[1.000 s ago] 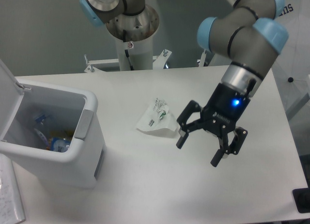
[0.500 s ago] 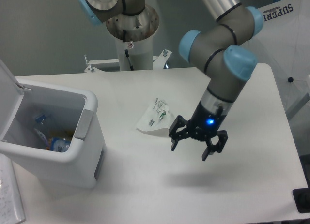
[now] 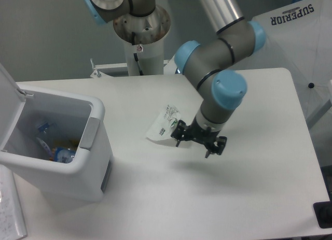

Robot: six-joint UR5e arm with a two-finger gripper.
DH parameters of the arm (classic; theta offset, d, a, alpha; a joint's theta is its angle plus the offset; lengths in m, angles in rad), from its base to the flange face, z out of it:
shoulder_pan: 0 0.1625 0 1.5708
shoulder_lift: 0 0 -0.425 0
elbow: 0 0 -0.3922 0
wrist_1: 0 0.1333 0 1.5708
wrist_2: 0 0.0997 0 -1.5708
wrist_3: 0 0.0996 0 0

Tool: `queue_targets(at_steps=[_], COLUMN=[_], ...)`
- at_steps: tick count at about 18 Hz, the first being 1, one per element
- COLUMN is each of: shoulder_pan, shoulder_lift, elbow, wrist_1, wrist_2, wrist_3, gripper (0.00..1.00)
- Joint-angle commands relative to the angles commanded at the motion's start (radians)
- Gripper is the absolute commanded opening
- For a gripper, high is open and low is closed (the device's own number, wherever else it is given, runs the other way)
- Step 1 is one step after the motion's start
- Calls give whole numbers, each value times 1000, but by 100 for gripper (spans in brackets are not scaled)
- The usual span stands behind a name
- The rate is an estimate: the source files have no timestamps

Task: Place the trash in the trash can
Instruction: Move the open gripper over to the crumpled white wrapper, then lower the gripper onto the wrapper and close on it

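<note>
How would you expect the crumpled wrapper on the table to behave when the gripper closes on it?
The wrapper looks like thin, creased film, so it will probably crumple and flop rather than hold shape. It seems very light and may slide on the smooth table if the open gripper nudges it.

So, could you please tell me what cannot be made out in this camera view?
- Trash can: its left side and hinged lid are cut off by the left frame edge; the contents are small, and partly hidden by the walls.
- Wrapper: the print is too small to read, and its right edge is covered by the gripper.
- Gripper: exactly how high its open jaws are above the table cannot be told.
- Black object: cut off at the lower right corner.
</note>
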Motion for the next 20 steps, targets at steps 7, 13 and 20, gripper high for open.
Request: queue_targets(at_steps=[7,13,20], shoulder_pan=[-52,-61,-51], shoulder_lift=[6,3,15], elbow=[-51,-63,-40], wrist_1=[2,6,6], wrist_2=[141,147,141], wrist_3=[5,2,9], gripper=[96,7,0])
